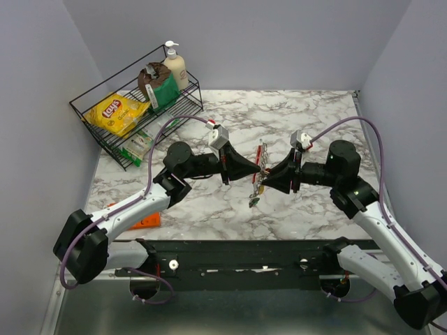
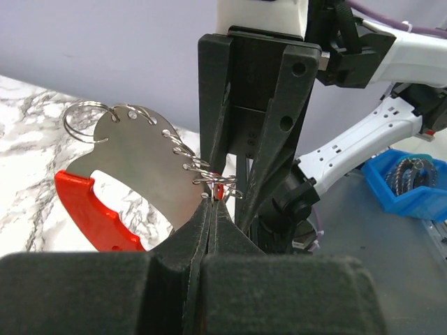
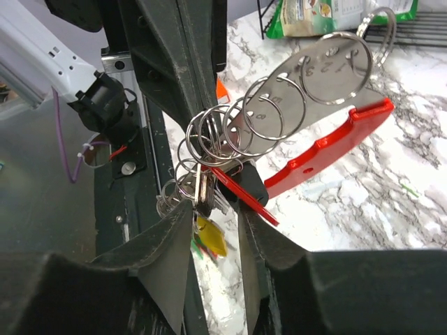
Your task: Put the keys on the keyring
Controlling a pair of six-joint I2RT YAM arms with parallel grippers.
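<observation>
Pinching the rim of the keyring — my left fingers are pressed together with no gap showing. Their tips sit on the edge of its silvery plate, where a small ring and a sliver of red lie. My right fingers face them from the opposite side and stand a little apart. The keys hang on their bunched rings in that gap, and I cannot tell whether either finger bears on anything. A yellow tag hangs in the bunch, just below a silvery blade.

A row of larger split rings is threaded through holes along the plate's curved edge. The red curved grip spans its open side.

In the top view my two arms meet nose to nose over the middle of the marbled bench. The keyring is held on edge between them, above the surface, with the keys dangling from its near end.

Farther out — at the far left corner — a black wire rack holds a yellow crisp bag, a green-and-brown pouch and a pump bottle. An orange packet lies flat beside my left arm near the front edge. A blue bin shows past my right arm in the left wrist view, off the bench, with something grey coiled inside.
</observation>
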